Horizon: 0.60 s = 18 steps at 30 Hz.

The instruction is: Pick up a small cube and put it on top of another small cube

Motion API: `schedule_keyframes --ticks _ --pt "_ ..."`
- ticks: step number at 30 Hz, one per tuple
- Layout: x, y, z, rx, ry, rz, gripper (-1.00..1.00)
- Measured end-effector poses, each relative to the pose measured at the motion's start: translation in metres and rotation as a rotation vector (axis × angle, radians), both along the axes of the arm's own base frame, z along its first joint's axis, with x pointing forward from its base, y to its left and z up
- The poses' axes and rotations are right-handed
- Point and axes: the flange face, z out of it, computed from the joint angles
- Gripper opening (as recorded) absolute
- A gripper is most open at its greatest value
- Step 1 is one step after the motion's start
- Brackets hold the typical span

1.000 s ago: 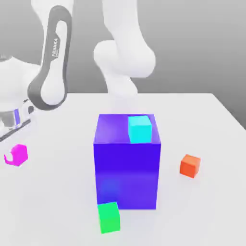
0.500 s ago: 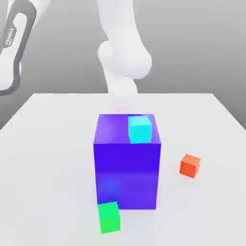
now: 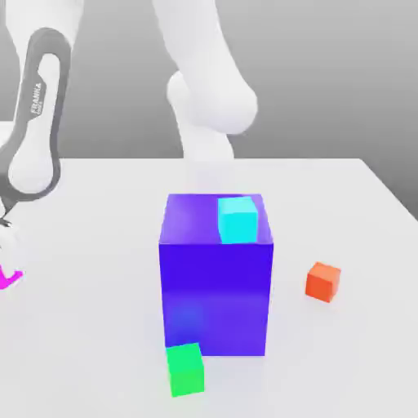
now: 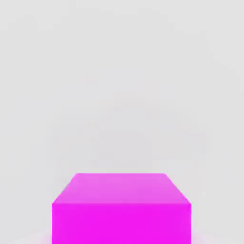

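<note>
Fingers closed on the magenta cube (image 4: 121, 209), which sits at the exterior view's left edge, above the table (image 3: 343, 343). Green cube (image 3: 185, 369) rests near the table's front edge, just in front of the big blue cube (image 3: 215, 277).

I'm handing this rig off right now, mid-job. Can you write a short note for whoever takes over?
Gripper: shut on the magenta cube, at the exterior view's far left edge.
Green cube: on the table, by the front lower corner of the big blue cube.
Cyan cube sits on the big blue cube; orange cube lies toward the exterior view's right.
Done: magenta cube grasped.
Left: carry it over, set it on the green cube, release.
</note>
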Motion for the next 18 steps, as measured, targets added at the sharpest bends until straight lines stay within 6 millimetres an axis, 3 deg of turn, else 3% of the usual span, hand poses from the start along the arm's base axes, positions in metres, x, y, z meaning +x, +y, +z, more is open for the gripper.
schedule_keyframes --ticks 9,18 --pt "0.040 0.046 -0.023 0.140 -0.026 0.601 -1.00" --pt "0.077 0.093 -0.032 0.261 -0.100 1.196 -1.00"
